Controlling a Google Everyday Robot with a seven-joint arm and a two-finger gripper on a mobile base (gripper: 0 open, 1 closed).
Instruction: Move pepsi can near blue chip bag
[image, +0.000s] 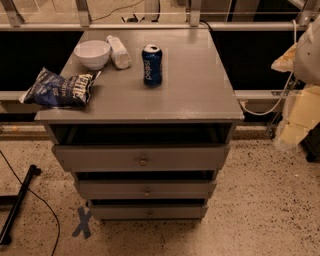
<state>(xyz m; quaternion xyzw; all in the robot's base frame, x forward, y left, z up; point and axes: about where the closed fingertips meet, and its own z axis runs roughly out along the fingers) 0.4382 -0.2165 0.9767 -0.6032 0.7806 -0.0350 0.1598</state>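
A pepsi can (152, 65) stands upright on a gray cabinet (190, 95), a little back of the middle of its top, silver end up and white lettering running down its side. The chip bag (60, 89) lies crumpled at the top's left side, part of it hanging past the left edge, well apart from the can.

Between the two, toward the back, sits a white bowl (92, 53). A white bottle (119, 51) lies on its side just beside the bowl, on the can's side of it. The bag's upper corner reaches near the bowl's base.

The robot's gripper (295, 125) shows only as a pale, blurred shape at the right edge of the view, off to the right of the cabinet and higher than its top. It is well away from the can and holds nothing that can be seen. It is open. A light cable (272, 104) loops beside it.

Below the top, three drawers (142, 159) face the camera, each with a small round knob. On the speckled floor (260, 210), a dark taped X (82, 221) marks a spot near the cabinet's lower left corner, and a black bar (17, 205) lies farther left.
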